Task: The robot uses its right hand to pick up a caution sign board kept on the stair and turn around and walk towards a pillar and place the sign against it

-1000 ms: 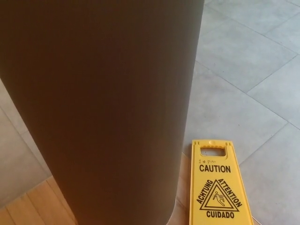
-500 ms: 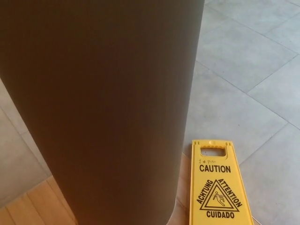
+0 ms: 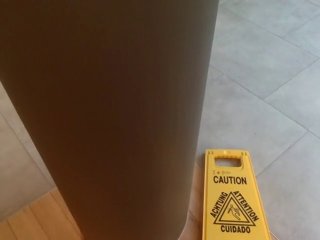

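Operator, your head view is dominated by a broad, dark brown round pillar (image 3: 107, 115) with a faint vertical grain, which fills the left and centre of the frame from the top edge down to its curved foot near the bottom. The yellow plastic folding caution sign board (image 3: 231, 197) stands just right of the pillar's foot, in the near right part of the scene. You can read its face plainly: a slotted carry handle at the top, small handwritten marks under it, the word CAUTION, and a black-edged triangle with a slipping figure, flanked by ACHTUNG and ATTENTION, with CUIDADO below. The board's lower part runs off the bottom edge. Its left edge lies close beside the pillar; whether the two actually touch cannot be settled from this angle, though the board appears to lean back towards it. The floor of large grey stone tiles (image 3: 260, 65) with thin dark joints extends to the far right. A strip of light wooden flooring (image 3: 35, 220) shows at the near left, beside the pillar's foot. Neither of your hands appears in the frame, so their finger state cannot be told.
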